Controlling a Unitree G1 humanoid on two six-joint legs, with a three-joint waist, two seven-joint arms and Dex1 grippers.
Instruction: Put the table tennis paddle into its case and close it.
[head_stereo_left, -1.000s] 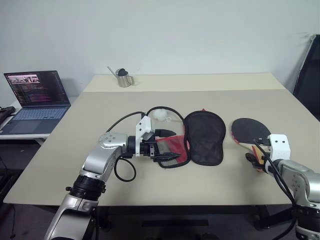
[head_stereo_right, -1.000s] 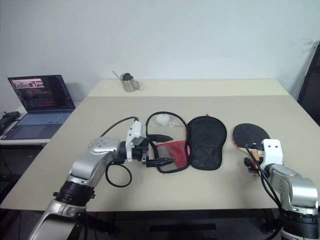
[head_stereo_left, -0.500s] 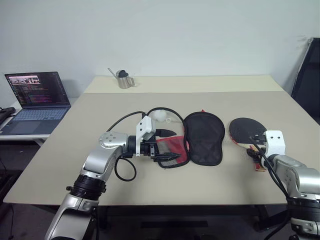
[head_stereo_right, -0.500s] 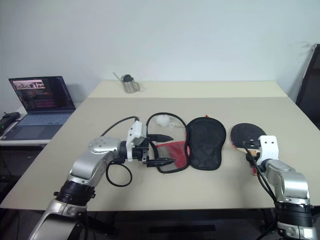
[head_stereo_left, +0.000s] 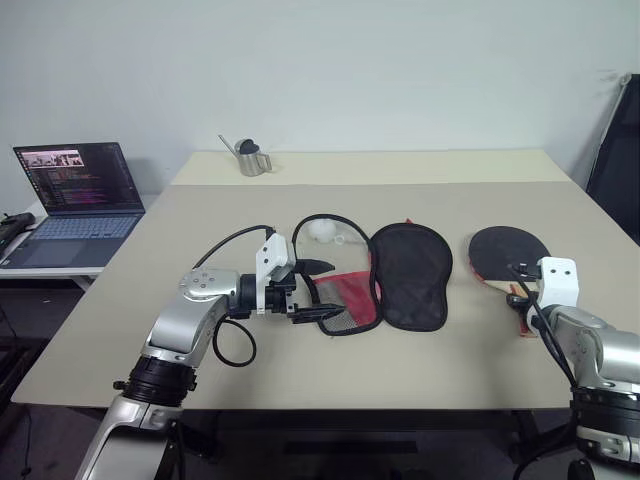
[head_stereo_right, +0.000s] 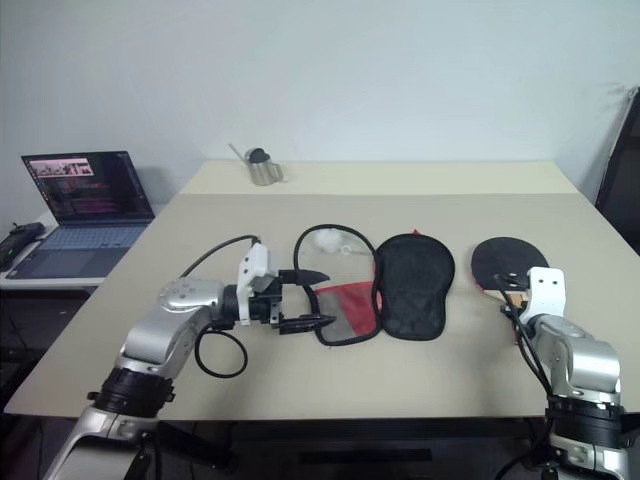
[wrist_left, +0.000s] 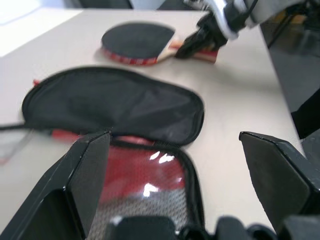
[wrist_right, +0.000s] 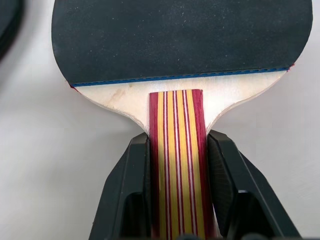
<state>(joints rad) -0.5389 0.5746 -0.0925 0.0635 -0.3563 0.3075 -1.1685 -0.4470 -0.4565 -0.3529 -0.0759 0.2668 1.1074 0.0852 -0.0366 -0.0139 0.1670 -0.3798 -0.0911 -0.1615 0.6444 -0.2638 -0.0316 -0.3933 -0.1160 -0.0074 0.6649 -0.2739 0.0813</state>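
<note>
The right end effector (wrist_right: 176, 150) pinches the striped handle of the table tennis paddle (head_stereo_left: 508, 252), which is held just above the tabletop (head_stereo_left: 460, 195) at 3 o'clock of the case (head_stereo_left: 405, 272). The grip sits just below the blade; I judge it should stay square, so the paddle lifts flat. The left end effector (head_stereo_left: 312, 291), jaws spread, hovers at the open case's red part, at its 9 o'clock. The laptop (head_stereo_left: 72, 200) and metal cup (head_stereo_left: 246, 157) stand well apart; nothing blocks the way.

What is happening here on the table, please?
The right gripper has its fingers closed on the handle of the table tennis paddle, which is held just above the table. The case lies open in the middle. The left gripper is open at the case's red part.
</note>
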